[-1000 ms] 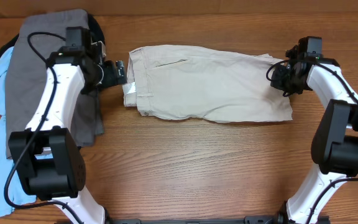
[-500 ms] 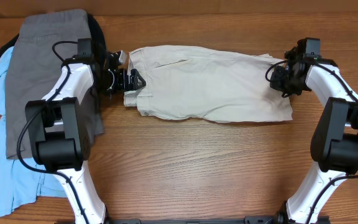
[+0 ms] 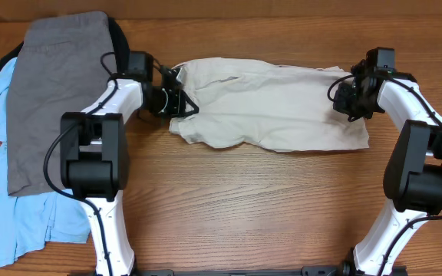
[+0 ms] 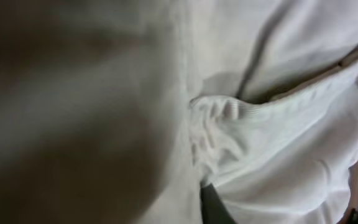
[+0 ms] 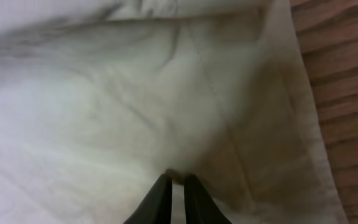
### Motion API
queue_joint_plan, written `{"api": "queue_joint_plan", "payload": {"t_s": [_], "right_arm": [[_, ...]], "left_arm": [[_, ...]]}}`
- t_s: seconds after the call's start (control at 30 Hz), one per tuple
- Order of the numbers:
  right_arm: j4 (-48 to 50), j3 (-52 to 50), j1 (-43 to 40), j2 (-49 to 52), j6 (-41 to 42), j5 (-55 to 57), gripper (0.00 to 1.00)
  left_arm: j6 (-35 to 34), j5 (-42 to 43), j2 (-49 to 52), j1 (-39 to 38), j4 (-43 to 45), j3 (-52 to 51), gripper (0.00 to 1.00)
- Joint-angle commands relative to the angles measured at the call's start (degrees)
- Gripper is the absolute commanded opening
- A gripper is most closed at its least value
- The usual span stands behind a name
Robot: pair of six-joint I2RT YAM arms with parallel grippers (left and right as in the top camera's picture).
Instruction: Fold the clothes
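The light beige shorts (image 3: 275,107) lie across the back of the table, legs to the right. At their waistband end my left gripper (image 3: 178,101) is shut on a bunch of the cloth, which is rumpled there. In the left wrist view the shorts (image 4: 278,124) fill the frame and only one dark finger (image 4: 215,208) shows. My right gripper (image 3: 348,98) is shut on the leg-hem end. The right wrist view has its two fingers close together, the gripper (image 5: 176,179) pinching a small fold of the shorts (image 5: 104,106).
A pile of other clothes lies at the left: a grey garment (image 3: 60,92) on top, a light-blue one (image 3: 6,192) beneath it and a black one (image 3: 117,34) behind. Bare wooden table (image 3: 244,207) stretches in front of the shorts.
My left gripper has moved right onto the waistband and shut on it; that end of the shorts is now bunched and pulled right. The right gripper has kept its hold in place.
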Motion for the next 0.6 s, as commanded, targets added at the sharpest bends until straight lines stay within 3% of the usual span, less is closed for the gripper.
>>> {"api": "queue_joint_plan", "payload": {"t_s": [0.0,0.13,0.4,0.57], "right_arm": [[-0.66,0.81,-0.09,0.28,0.0,0.52,0.08],[-2.51,0.83,-0.09,0.28,0.0,-0.59,0.05],[-5.31,0.83,0.24,0.28,0.0,-8.31,0.04],[-6.45,0.98,3.67,-0.02,0.02,-16.2,0.04]], "left_arm": [[-6.78,-5.84,2.16,0.52,0.26,-0.28,0.04],[-9.25,-5.31,0.11,3.67,-3.89,2.45,0.04],[-1.14,-13.97,-4.22,6.67,-30.73,22.51,0.04],[0.44,-20.37,-4.22,6.27,-41.83,34.29,0.04]]}}
